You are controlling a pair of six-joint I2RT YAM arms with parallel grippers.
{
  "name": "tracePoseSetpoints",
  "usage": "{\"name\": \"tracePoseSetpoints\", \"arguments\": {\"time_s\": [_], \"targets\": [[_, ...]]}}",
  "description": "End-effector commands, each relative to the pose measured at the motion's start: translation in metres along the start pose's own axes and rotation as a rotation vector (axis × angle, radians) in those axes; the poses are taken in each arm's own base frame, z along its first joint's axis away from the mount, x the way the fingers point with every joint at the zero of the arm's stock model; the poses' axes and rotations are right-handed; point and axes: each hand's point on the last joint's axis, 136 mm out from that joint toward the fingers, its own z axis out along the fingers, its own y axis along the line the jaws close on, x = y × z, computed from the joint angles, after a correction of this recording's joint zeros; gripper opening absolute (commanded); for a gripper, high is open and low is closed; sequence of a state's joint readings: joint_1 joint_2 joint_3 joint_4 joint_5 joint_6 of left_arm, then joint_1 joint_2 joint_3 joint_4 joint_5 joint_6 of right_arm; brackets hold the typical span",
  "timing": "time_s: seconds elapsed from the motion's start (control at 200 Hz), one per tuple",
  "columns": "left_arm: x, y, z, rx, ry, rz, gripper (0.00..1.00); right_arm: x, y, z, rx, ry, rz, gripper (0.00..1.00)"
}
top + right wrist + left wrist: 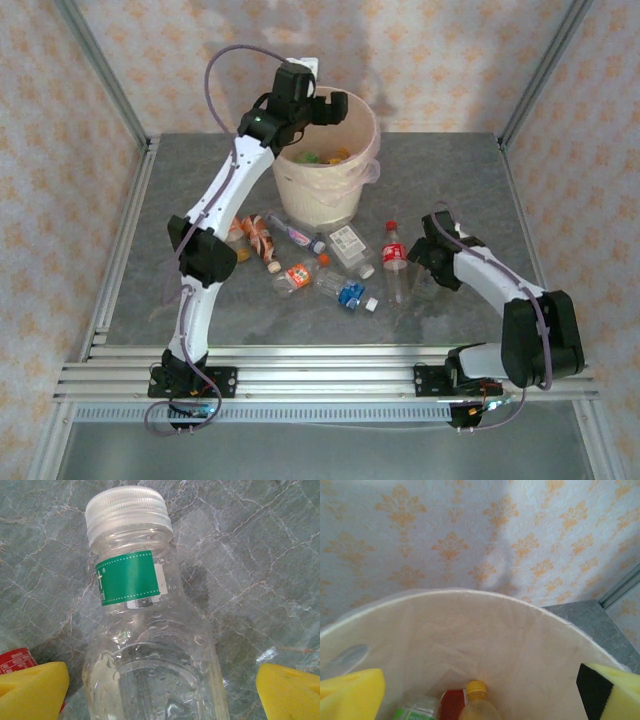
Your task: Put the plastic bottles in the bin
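Right tool [161, 691], spread wide, straddles a clear bottle [145, 580], cap toward 12 o'clock; left tool [480, 692] hangs open and empty over the bin [530, 645].

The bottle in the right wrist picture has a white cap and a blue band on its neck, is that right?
Not quite. The band on the neck is green, not blue. The right wrist view shows it just under the white cap of the clear bottle.
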State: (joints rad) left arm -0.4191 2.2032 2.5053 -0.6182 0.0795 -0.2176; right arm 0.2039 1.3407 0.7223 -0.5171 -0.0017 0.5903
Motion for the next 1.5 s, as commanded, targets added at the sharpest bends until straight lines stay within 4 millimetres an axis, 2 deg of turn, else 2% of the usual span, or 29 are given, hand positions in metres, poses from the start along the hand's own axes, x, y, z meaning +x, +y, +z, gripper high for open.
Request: {"name": "tracePoseSetpoints", "arguments": {"time_s": [0.0,0.19,0.215,0.235,0.37,0.51,0.831,0.976,1.101,1.231,1.366,1.496], "targets": [[-0.055,0.000,-0.074,-0.027,-0.113,-0.028,1.00,0.002,-0.003,0.010,0.014,0.010,-0.015,0.95],[-0.069,0.011,-0.121,-0.078,-0.150,-0.050,1.00,0.007,0.001,0.020,0.013,0.037,-0.020,0.92],[-0.067,0.014,-0.121,-0.090,-0.148,-0.051,1.00,0.007,0.001,0.021,0.013,0.039,-0.020,0.91],[-0.074,0.015,-0.138,-0.090,-0.173,-0.057,1.00,0.007,0.001,0.022,0.014,0.042,-0.020,0.91],[-0.071,0.035,-0.173,-0.167,-0.202,-0.075,1.00,0.010,0.001,0.028,0.027,0.055,-0.025,0.88],[-0.053,0.063,-0.200,-0.255,-0.196,-0.113,1.00,0.011,-0.001,0.033,0.044,0.062,-0.034,0.83],[0.007,0.138,-0.252,-0.430,-0.226,-0.274,1.00,0.012,-0.008,0.034,0.079,0.060,-0.042,0.64],[0.038,0.163,-0.265,-0.510,-0.198,-0.308,1.00,0.009,-0.012,0.032,0.100,0.045,-0.042,0.58],[0.068,0.187,-0.273,-0.596,-0.165,-0.346,1.00,0.005,-0.017,0.026,0.122,0.025,-0.049,0.46],[0.092,0.209,-0.279,-0.661,-0.150,-0.405,1.00,-0.002,-0.019,0.017,0.130,-0.007,-0.055,0.38],[0.113,0.227,-0.281,-0.710,-0.125,-0.439,1.00,-0.010,-0.021,0.006,0.142,-0.037,-0.051,0.30],[0.131,0.240,-0.277,-0.744,-0.082,-0.446,1.00,-0.022,-0.024,-0.014,0.159,-0.077,-0.048,0.26]]}}
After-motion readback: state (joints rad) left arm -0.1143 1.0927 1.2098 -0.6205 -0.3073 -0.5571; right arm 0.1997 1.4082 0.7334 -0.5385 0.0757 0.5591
